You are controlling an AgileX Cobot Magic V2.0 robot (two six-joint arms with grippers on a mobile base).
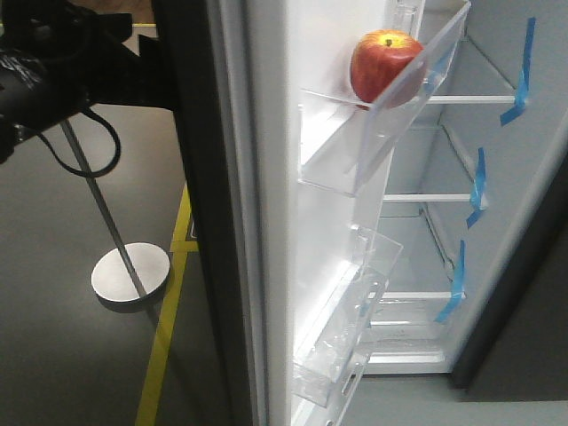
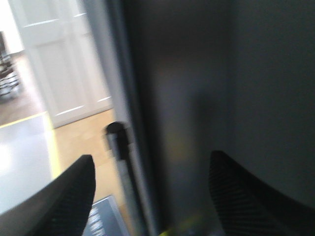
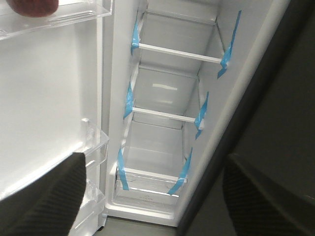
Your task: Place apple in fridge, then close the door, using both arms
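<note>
The red apple (image 1: 386,67) sits in the top clear bin (image 1: 373,133) on the white inside of the open door (image 1: 275,231); its lower edge shows at the top-left corner of the right wrist view (image 3: 34,6). The fridge (image 1: 524,177) stands open, with a white interior, glass shelves (image 3: 179,52) and blue tape strips. My left arm (image 1: 53,62) is on the outer side of the door. The left gripper (image 2: 151,162) is open, facing the door's dark-grey outside (image 2: 206,88), blurred. The right gripper (image 3: 155,162) is open and empty, pointing into the fridge interior.
A metal pole on a round base (image 1: 130,271) stands on the grey floor left of the door, beside a yellow floor line (image 1: 169,328). A dark grey panel (image 1: 532,337) flanks the fridge on the right. A lower clear door bin (image 1: 351,311) juts out.
</note>
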